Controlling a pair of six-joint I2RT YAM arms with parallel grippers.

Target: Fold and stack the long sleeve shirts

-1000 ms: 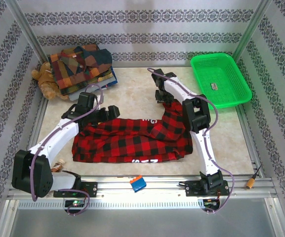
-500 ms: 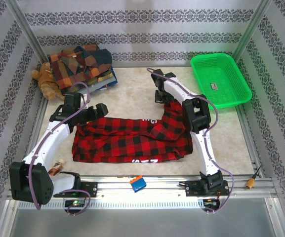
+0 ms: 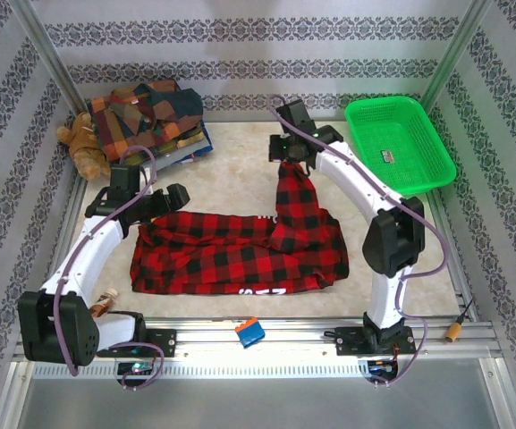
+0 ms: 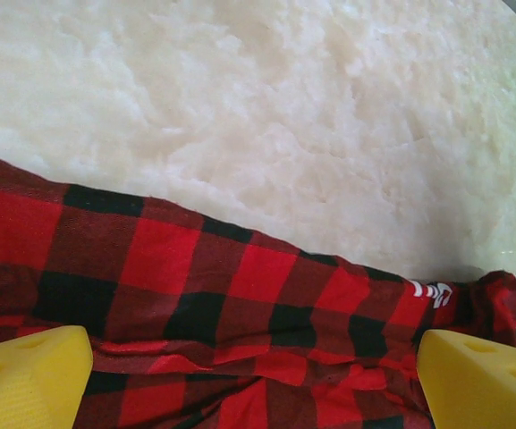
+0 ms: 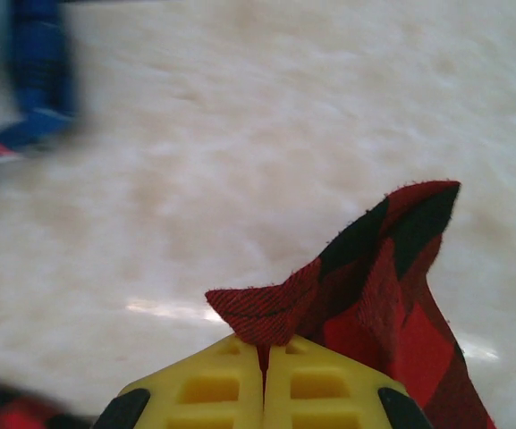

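Far-left corner: folded plaid shirts [image 3: 148,121], stacked; you cannot count the layers.

Your left arm: upper link rising along the left side of the table [image 3: 240,170], forearm turned rightward; left gripper [image 3: 173,197] held well above the left end of the red-and-black shirt [image 3: 231,255]; fingers [image 4: 27,380] spread wide, nothing clasped.

Shirt: lying mid-table, one right-hand portion rising in a strip toward the far side; white lettering [image 3: 262,291] creased, unreadable.

Your right arm: stretched far forward, wrist bent down; right gripper [image 5: 262,356] clenched on the strip's tip, cloth pinched between the pads; the blue object at the right wrist view's upper left is too blurred to identify.
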